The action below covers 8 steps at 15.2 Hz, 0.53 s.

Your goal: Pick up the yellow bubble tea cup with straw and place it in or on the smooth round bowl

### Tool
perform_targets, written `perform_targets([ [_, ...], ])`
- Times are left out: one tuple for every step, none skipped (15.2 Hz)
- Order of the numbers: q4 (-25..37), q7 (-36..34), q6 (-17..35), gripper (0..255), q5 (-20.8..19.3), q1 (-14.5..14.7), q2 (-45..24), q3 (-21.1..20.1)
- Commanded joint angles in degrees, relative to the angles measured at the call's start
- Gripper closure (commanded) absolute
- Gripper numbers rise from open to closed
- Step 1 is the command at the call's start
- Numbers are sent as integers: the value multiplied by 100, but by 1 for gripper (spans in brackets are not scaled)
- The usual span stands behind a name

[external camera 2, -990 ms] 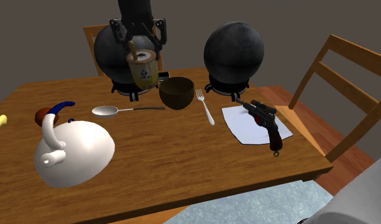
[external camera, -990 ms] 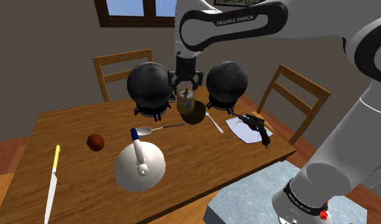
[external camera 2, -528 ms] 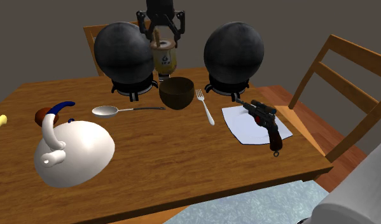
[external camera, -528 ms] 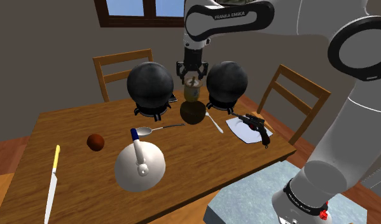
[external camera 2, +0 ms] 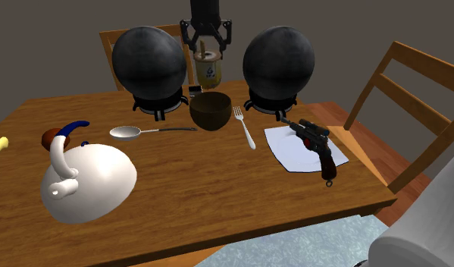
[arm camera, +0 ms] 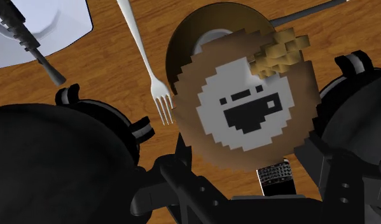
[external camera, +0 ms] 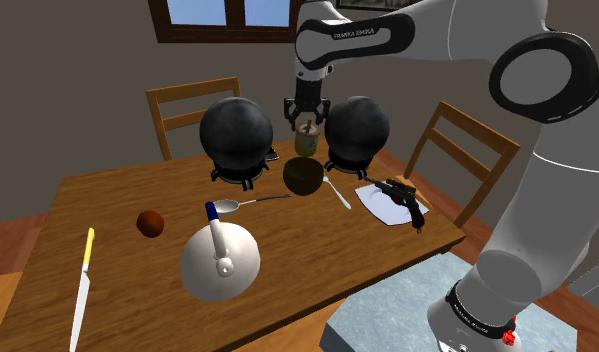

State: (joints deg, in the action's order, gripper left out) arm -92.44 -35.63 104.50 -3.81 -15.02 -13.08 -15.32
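Black claw (external camera 2: 207, 39) clamped shut on the top of a yellowish-tan bubble tea cup (external camera 2: 208, 70) with a straw, both hanging in the air over the far middle of the wooden table (external camera 2: 217, 197). Just beneath, apart from the cup, a dark brown round bowl (external camera 2: 211, 111), in the wrist view peeking out past the cup on one side. Pick-up apparently done, carry nearly done; lowering into the bowl and letting go left to do. Possibly a little more centring needed first, judging by that offset. Close on either side of the bowl, a large black sphere (external camera 2: 148, 64) toward the second exterior view's left and a second black sphere (external camera 2: 278, 61) toward its right, each on a short stand: a narrow corridor for the claw on the way down. Just beside the bowl, a white fork (external camera 2: 244, 127); on the other side, a metal spoon (external camera 2: 142, 132), handle toward the bowl. Further out, a white sheet (external camera 2: 289, 152) with a dark pistol (external camera 2: 316, 144) on it, a white teapot (external camera 2: 85, 182), a brown ball (external camera: 150, 223), a yellow-handled knife (external camera: 84, 285) and a wooden chair (external camera 2: 414, 106).
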Motion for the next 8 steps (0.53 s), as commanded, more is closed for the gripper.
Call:
perform_targets([
  [-149, 1, 157, 255, -3, -6, -2, 3],
  [-214, -2, 231, 255, -6, -7, -11, 5],
  [-278, -5, 304, 255, -10, -8, -21, 7],
  [-340, -8, 377, 255, -15, -8, -32, 8],
  [-401, -12, 450, 255, -19, -9, -45, 10],
  [-460, -16, 522, 255, -24, -9, -59, 11],
  [-518, -20, 594, 255, -30, -9, -74, 13],
  [-574, -24, 666, 255, -36, -9, -90, 15],
])
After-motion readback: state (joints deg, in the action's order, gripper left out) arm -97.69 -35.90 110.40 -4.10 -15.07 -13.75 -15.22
